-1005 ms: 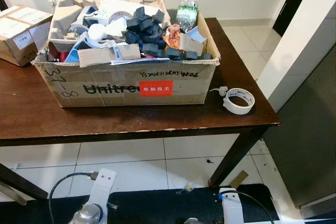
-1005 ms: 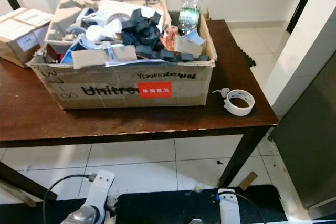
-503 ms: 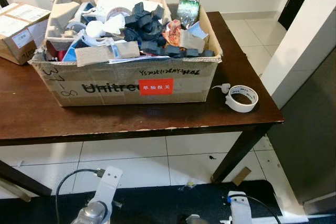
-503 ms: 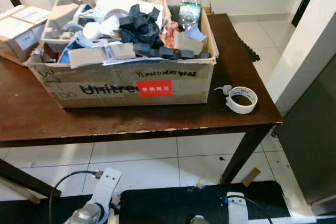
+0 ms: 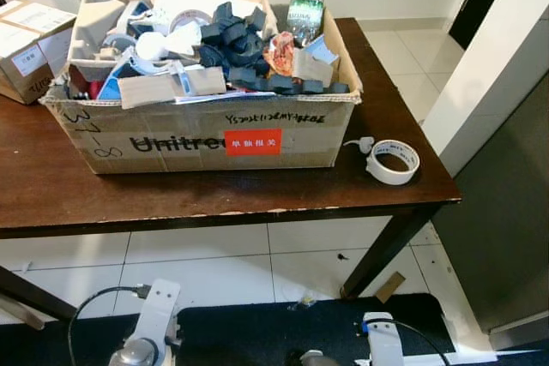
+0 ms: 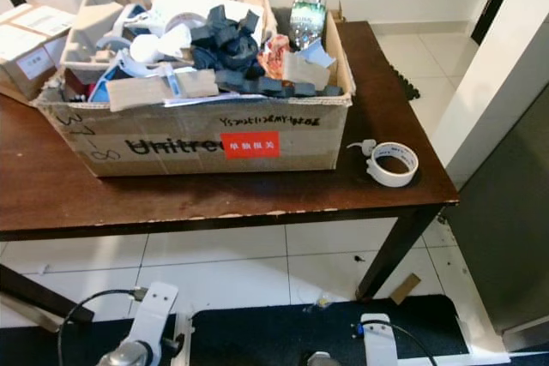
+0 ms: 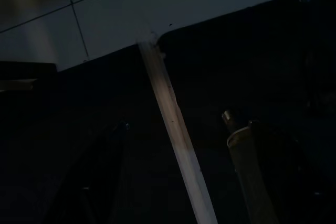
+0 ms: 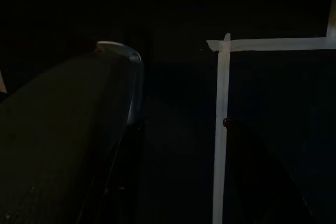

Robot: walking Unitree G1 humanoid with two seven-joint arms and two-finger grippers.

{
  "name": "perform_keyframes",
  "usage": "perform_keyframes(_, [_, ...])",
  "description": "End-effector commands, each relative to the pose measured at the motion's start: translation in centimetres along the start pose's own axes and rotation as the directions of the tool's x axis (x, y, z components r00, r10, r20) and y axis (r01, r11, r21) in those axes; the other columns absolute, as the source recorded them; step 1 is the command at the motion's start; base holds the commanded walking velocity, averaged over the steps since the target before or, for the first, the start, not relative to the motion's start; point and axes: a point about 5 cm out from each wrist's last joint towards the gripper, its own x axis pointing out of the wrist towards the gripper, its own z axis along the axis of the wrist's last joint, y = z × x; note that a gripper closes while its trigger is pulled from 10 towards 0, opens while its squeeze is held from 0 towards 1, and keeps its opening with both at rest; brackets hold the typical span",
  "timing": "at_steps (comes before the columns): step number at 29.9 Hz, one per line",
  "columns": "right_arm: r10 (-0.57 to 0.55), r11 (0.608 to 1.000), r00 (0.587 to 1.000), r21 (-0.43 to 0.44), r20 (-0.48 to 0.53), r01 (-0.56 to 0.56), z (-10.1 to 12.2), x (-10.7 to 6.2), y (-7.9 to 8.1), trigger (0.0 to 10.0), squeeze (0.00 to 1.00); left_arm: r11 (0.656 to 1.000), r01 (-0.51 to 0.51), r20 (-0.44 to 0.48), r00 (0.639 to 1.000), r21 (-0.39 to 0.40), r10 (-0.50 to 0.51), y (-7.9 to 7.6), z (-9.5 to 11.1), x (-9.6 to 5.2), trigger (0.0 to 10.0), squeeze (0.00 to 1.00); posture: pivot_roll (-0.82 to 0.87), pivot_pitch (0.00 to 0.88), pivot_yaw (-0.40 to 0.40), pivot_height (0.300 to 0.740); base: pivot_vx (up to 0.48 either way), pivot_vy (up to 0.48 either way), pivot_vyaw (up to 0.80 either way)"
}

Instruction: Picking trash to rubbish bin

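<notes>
One cardboard box [image 5: 206, 117] heaped with trash sits lengthwise left-to-right on the surface [image 5: 51, 195]; tape roll [image 5: 392, 161] lies flat right of it. Claw openings: cannot tell.

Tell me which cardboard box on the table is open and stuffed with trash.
The large box with the red label, at the table's middle. It is open-topped and heaped with scraps; the smaller box at the robot's far left is closed.

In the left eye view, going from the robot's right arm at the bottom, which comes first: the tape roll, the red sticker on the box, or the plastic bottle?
From the right arm:
1. White tape roll, on the table's right side.
2. Red sticker, on the cardboard box front, further left.
3. Clear plastic bottle, at the box's back right corner.
</notes>
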Motion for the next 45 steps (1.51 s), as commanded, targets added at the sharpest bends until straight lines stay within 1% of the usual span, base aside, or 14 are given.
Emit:
perform_keyframes(1, [0.029,1.000,0.999,0.012,-0.043,-0.029,-1.3,-0.2,0.5,10.0,0.00,1.000,-0.006,-0.020,1.000,0.019,0.006,0.4,-0.9,-0.3,10.0,0.00,0.07,0.190,0.005,0.740,0.000,0.000,0.00])
perform_keyframes(4, [0.035,0.999,0.998,-0.002,-0.046,-0.035,-1.7,-0.3,0.5,10.0,0.00,1.000,-0.011,-0.014,1.000,0.009,0.012,0.4,-1.1,-0.4,10.0,0.00,0.06,0.164,0.030,0.740,0.000,0.000,0.00])
perform_keyframes(5, [0.026,1.000,0.998,0.018,-0.050,-0.025,-1.9,-0.3,0.3,10.0,0.00,1.000,-0.007,-0.018,1.000,0.006,0.007,0.2,-1.1,-0.3,10.0,0.00,0.06,0.143,0.062,0.740,0.000,0.000,0.00])
perform_keyframes(8, [0.007,1.000,0.998,0.031,-0.057,-0.005,-2.1,-0.4,0.0,10.0,0.00,1.000,-0.004,-0.027,1.000,0.009,0.004,0.2,-1.2,-0.3,10.0,0.00,0.08,0.159,0.055,0.740,0.000,0.000,0.00])
perform_keyframes(9, [0.005,0.997,0.999,0.077,-0.043,-0.002,-2.1,-0.4,0.0,10.0,0.00,1.000,0.016,-0.023,1.000,0.018,-0.016,0.2,-1.0,-0.3,10.0,0.00,0.08,0.149,0.068,0.740,0.000,0.000,0.00])
perform_keyframes(10, [0.004,0.995,0.999,0.098,-0.042,0.000,-2.0,-0.4,0.0,10.0,0.00,1.000,0.001,-0.012,1.000,0.021,-0.001,0.5,-0.6,-0.2,10.0,0.00,0.07,0.148,0.075,0.740,0.000,0.000,0.00])
perform_keyframes(12, [0.014,0.999,0.999,0.039,-0.042,-0.012,-1.9,-0.3,0.3,10.0,0.00,0.999,-0.029,-0.008,1.000,-0.042,0.028,1.1,-0.1,-0.2,10.0,0.00,0.05,0.158,0.087,0.740,0.000,0.000,0.00])
perform_keyframes(15, [0.011,0.999,0.999,0.053,-0.032,-0.010,-1.5,-0.3,0.3,10.0,0.00,0.999,-0.025,-0.008,1.000,-0.028,0.025,1.1,0.2,0.0,10.0,0.00,0.04,0.142,0.088,0.740,0.000,0.000,0.00])
perform_keyframes(18, [0.027,1.000,0.999,0.010,-0.031,-0.026,-1.2,-0.2,0.5,10.0,0.00,1.000,-0.024,-0.012,1.000,-0.012,0.024,0.7,0.5,0.1,10.0,0.00,0.03,0.137,0.081,0.740,0.000,0.000,0.00])
perform_keyframes(20, [0.031,1.000,0.999,0.007,-0.035,-0.031,-1.3,-0.2,0.5,10.0,0.00,1.000,-0.023,-0.016,1.000,-0.014,0.023,0.5,0.4,0.1,10.0,0.00,0.03,0.130,0.077,0.740,0.000,0.000,0.00])
perform_keyframes(25, [0.012,1.000,1.000,0.019,-0.028,-0.012,-0.8,-0.1,-0.4,10.0,0.00,1.000,-0.015,-0.010,1.000,-0.024,0.015,-0.1,0.5,0.2,10.0,0.00,0.03,0.133,0.064,0.740,0.000,0.000,0.00])
perform_keyframes(32, [0.009,1.000,1.000,0.000,-0.020,-0.009,-0.7,-0.1,-0.4,10.0,0.00,1.000,-0.011,-0.016,1.000,-0.025,0.011,-0.3,0.2,0.2,10.0,0.00,0.02,0.135,0.055,0.740,0.000,0.000,0.00])
perform_keyframes(36, [0.019,0.997,1.000,-0.076,0.013,-0.018,0.0,-0.1,-0.4,10.0,0.00,0.999,-0.015,-0.021,1.000,-0.052,0.013,-0.6,0.0,0.2,10.0,0.00,0.02,0.152,0.028,0.740,0.000,0.000,0.00])
perform_keyframes(45, [0.029,0.989,0.999,-0.147,0.032,-0.024,1.1,0.1,-0.7,10.0,0.00,0.996,-0.023,-0.027,0.999,-0.082,0.021,-1.2,-0.4,0.1,10.0,0.00,-0.01,0.160,-0.004,0.740,0.000,0.000,0.00])
